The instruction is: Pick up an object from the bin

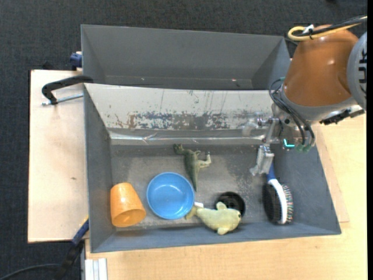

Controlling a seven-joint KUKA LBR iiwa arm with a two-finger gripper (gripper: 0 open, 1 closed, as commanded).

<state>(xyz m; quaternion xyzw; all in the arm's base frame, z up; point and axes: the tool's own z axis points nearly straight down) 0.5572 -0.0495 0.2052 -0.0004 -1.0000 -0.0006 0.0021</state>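
Rounded orange cover point(320, 69) on the wrist — black cables point(289, 116) looping beneath, a teal light point(287, 144), silvery pincer point(260, 167).

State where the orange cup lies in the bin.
In the camera view, the orange cup sits at the lower left of the bin, beside the blue bowl.

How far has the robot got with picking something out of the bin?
Nothing is out yet. The orange cup, blue bowl, green dinosaur, yellow soft toy and black brush all lie on the floor of the bin. Right now the hand is down at the right side, by the brush's blue handle. Left to do: grip one thing and lift it out.
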